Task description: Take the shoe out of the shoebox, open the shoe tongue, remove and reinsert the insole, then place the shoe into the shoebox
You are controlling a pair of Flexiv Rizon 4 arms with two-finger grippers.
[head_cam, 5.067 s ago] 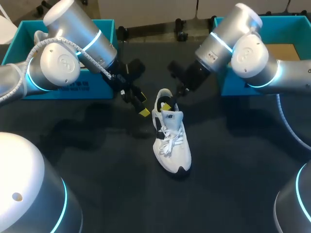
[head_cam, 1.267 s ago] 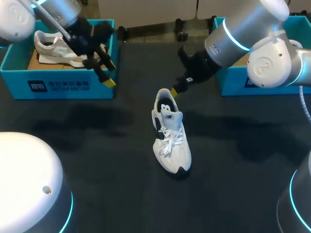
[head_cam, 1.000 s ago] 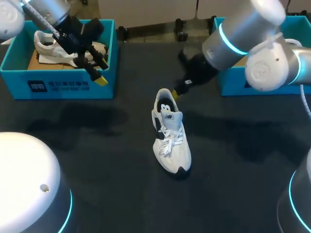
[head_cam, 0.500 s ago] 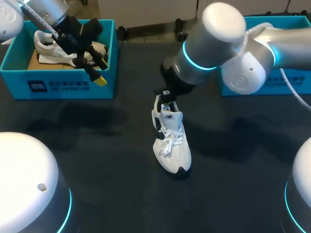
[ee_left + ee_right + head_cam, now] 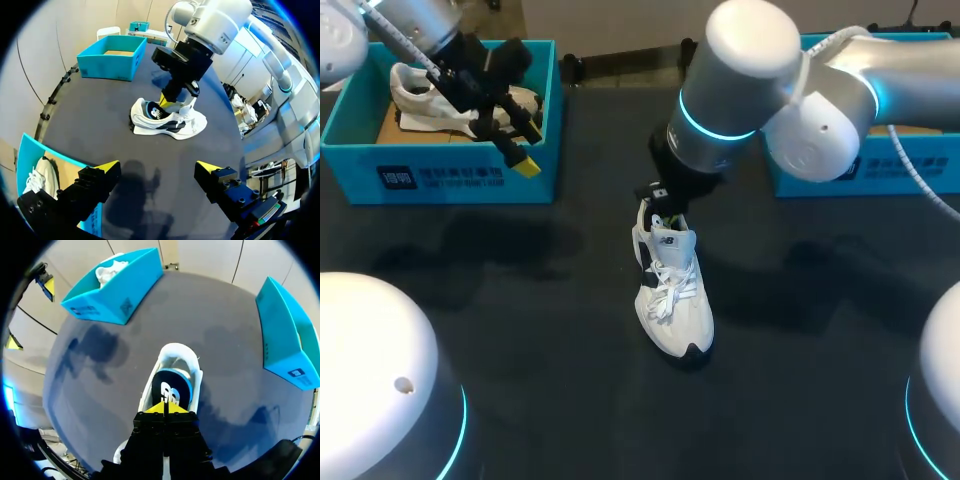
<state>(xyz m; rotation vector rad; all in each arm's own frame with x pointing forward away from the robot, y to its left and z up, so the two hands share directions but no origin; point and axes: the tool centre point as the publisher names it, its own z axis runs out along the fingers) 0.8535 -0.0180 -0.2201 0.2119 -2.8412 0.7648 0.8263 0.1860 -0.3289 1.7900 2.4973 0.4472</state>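
On the table (image 5: 520, 330), upright white laced shoe (image 5: 672, 295), dark inside, right hand (image 5: 164, 407) closed over its opening, left hand (image 5: 157, 167) wide.

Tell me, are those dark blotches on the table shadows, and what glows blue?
Head view: yes, arm shadows darken the table either side of the shoe; a cyan ring glows on the right arm. Left wrist view: the left gripper's shadow falls ahead of its fingers. Right wrist view: blotchy shadows beside the left box.
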